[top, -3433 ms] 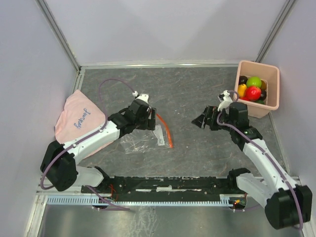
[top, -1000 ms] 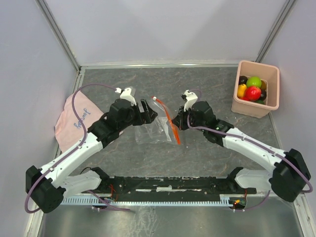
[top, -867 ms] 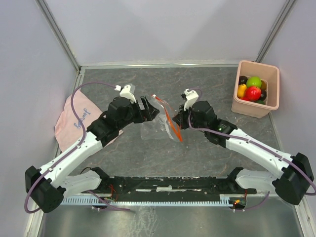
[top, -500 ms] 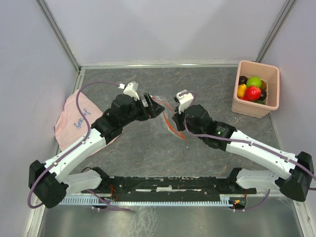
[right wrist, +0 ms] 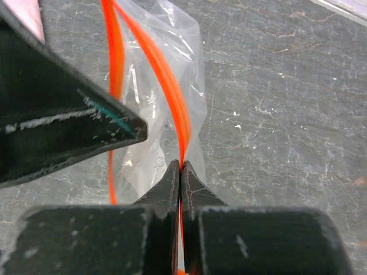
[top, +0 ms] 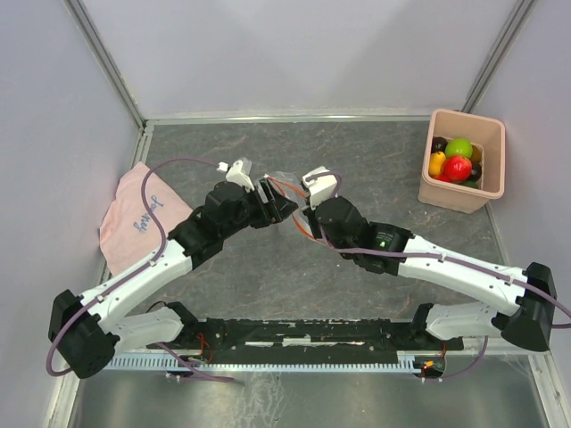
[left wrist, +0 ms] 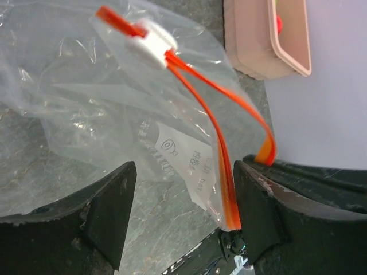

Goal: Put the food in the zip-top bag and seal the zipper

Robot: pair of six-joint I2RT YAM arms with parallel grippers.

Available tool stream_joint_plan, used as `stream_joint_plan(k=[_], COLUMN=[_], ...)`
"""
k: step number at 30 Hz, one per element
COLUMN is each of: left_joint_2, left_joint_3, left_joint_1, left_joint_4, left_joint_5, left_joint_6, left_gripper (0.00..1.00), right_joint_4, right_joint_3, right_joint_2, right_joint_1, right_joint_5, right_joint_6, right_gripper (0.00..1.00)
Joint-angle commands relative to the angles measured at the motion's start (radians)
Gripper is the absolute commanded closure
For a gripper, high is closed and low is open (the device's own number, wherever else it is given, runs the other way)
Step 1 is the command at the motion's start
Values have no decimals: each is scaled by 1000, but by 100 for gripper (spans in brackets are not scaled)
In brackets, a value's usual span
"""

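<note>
Top view, setting: Two arms reach from the near edge of a grey table [top: 357, 152] and meet around its middle.
Top view, bag: The clear zip-top bag [top: 287, 181] hangs crumpled between the two wrists. I cannot tell if it touches the table.
Top view, food: The food [top: 458, 167] is heaped in a pink bin [top: 455, 198] at the far right corner, well apart from the bag. None is in the bag.
Top view, arms: The left arm [top: 152, 267] and right arm [top: 446, 267] are both at the bag, and the right is nearer the bin. A pink cloth [top: 143, 214] lies by the left edge.
Left wrist view, zipper: The orange zipper [left wrist: 222, 166] splits into two strips at a white slider [left wrist: 152, 40], so the mouth looks partly open. Its long axis runs from the slider back toward the jaws.
Left wrist view, left jaws: They are wide apart and grip nothing. The bag lies between and beyond the fingers [left wrist: 103, 212], and one strip passes just beside the right-hand finger.
Right wrist view, right jaws: They are pinched closed on one zipper strip at their tips. The strip runs straight ahead, in line with them.
Next move, judged: The left jaws probably need to close on the free strip so the mouth can be spread.
</note>
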Motion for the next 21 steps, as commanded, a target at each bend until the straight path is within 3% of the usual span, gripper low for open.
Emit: stream_joint_plan(k=[1, 5, 8, 12, 21], left_joint_2=[-60, -62, -78, -80, -59], left_joint_3=[-38, -29, -29, -29, -39], left_joint_1=[-16, -16, -16, -16, -28], left_joint_4=[29, -46, -80, -74, 5], left_joint_5=[-84, -142, -182, -167, -89], left_joint_6=[-39, 3, 15, 9, -44], left_gripper=[28, 47, 53, 54, 38], right_joint_4=[17, 25, 21, 31, 57], right_joint_3=[62, 63, 62, 63, 72], right_joint_2=[4, 4, 4, 18, 68], right_joint_1=[21, 33, 38, 45, 73], right_joint_5=[92, 113, 128, 109, 147], right_joint_6=[1, 2, 5, 19, 54], right_gripper=[98, 98, 98, 98, 98])
